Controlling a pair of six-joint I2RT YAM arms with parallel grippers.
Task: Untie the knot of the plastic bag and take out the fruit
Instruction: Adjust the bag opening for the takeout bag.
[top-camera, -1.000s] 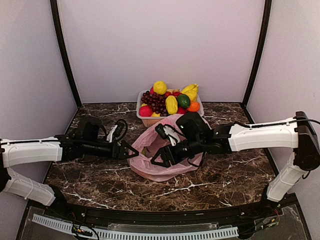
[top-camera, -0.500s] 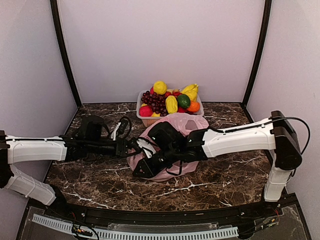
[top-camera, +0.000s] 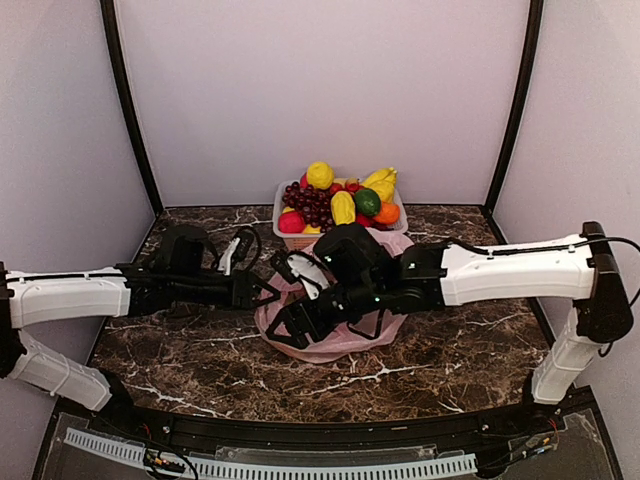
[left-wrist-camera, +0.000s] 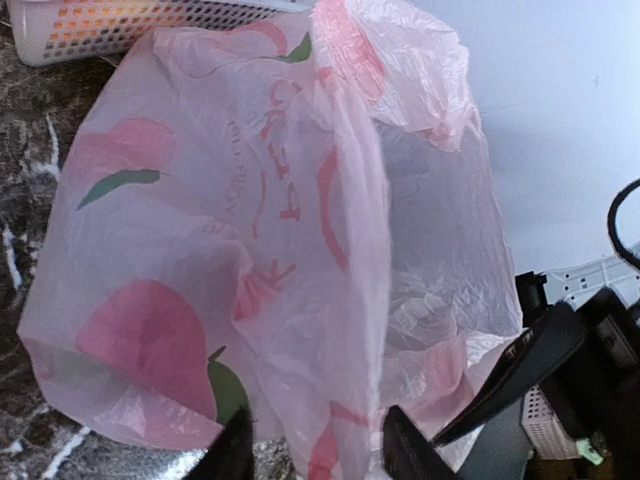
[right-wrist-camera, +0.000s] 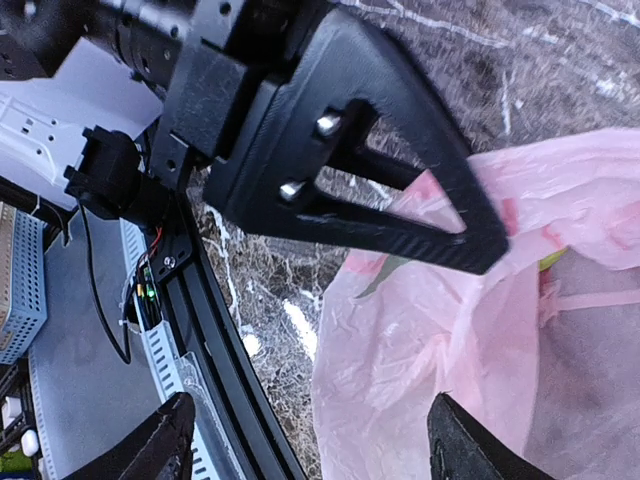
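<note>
The pink plastic bag (top-camera: 345, 325) lies crumpled on the marble table in front of the basket, and it fills the left wrist view (left-wrist-camera: 250, 250). My left gripper (top-camera: 265, 292) is at the bag's left edge, jaws apart, with a ridge of film running between its fingertips (left-wrist-camera: 318, 455). My right gripper (top-camera: 288, 328) hangs over the bag's near-left part, wide open (right-wrist-camera: 315, 450), with the bag's edge (right-wrist-camera: 450, 340) between its fingers. The knot does not show. Fruit (top-camera: 340, 200) is piled in the basket; whether any is in the bag I cannot tell.
The white basket (top-camera: 284, 236) stands at the back centre against the wall, just behind the bag. The two grippers are close together, the left one's finger (right-wrist-camera: 400, 200) crossing the right wrist view. The table's black front rail (right-wrist-camera: 215, 330) runs just below.
The right arm swung left across the bag, narrowed its jaws, then drew back slightly and opened wide. The left gripper pushed right into the bag's edge, its jaws narrower than a second ago.
</note>
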